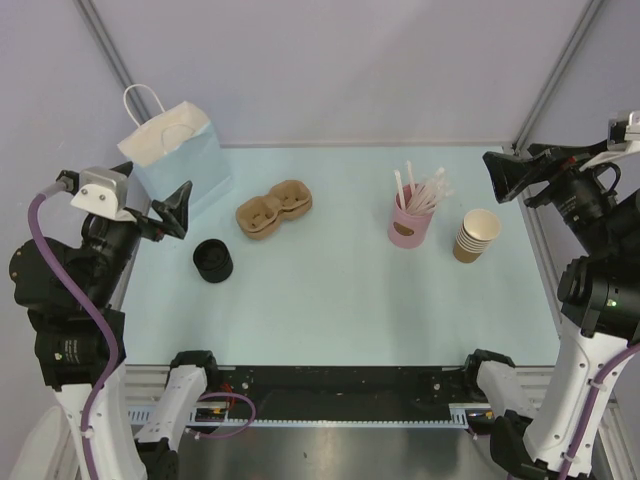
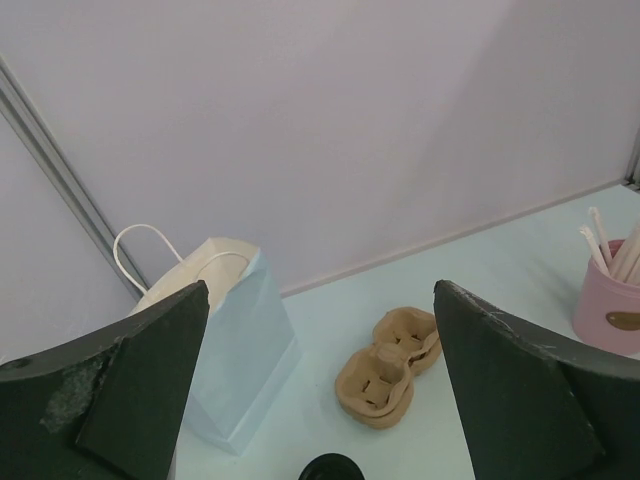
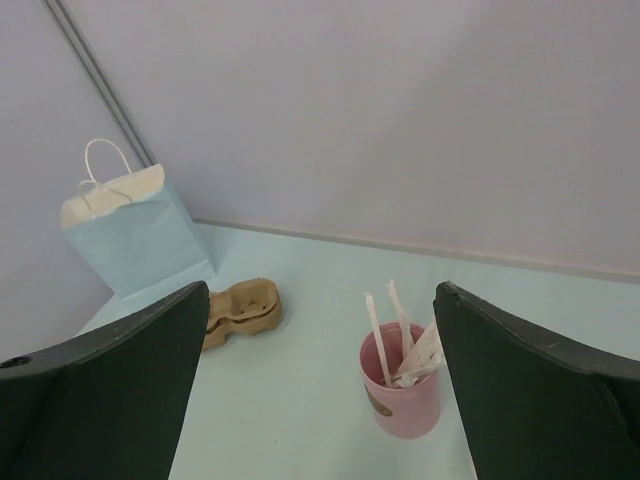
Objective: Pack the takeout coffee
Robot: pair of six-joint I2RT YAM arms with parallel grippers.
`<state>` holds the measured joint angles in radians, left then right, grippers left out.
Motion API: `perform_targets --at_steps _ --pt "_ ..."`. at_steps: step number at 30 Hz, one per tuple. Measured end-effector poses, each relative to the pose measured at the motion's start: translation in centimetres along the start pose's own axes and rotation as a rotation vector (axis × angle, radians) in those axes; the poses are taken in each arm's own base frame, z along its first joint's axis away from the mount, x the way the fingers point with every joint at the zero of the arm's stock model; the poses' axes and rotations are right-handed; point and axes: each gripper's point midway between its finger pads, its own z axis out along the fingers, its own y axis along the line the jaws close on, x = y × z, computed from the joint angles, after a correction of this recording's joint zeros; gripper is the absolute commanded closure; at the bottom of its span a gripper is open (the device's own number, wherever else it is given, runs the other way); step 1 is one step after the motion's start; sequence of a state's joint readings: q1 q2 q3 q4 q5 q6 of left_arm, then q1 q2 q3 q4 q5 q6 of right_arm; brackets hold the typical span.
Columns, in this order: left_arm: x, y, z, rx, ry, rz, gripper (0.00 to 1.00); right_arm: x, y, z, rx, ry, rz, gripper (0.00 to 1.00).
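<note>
From above, both grippers hang with jaws spread wide and nothing between them, the left gripper (image 1: 172, 212) beside the pale blue paper bag (image 1: 175, 155) and the right gripper (image 1: 498, 178) at the far right. The black lid (image 1: 213, 260) lies near-left on the table (image 1: 340, 300), left of the brown cup carrier (image 1: 273, 210) and well apart from the stack of tan cups (image 1: 476, 236) beside the pink straw cup (image 1: 408, 222). The left wrist view shows bag, carrier, the lid's edge at the bottom, and the pink cup's tan label (image 2: 622, 320), too small to read. The right wrist view shows bag, carrier and pink cup between parted fingers (image 3: 110, 400).
</note>
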<state>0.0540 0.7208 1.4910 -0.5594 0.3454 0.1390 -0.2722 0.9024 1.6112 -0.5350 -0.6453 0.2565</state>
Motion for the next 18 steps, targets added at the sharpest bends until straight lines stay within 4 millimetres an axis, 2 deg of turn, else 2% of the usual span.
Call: perform_targets --at_steps 5,18 --pt "0.0 0.0 0.0 -0.005 0.000 -0.012 0.01 0.1 0.4 -0.2 -0.018 0.000 -0.004 0.00" --pt "0.2 -0.4 0.2 0.022 0.004 -0.030 0.01 1.4 0.0 0.3 -0.030 0.033 0.018 0.00"
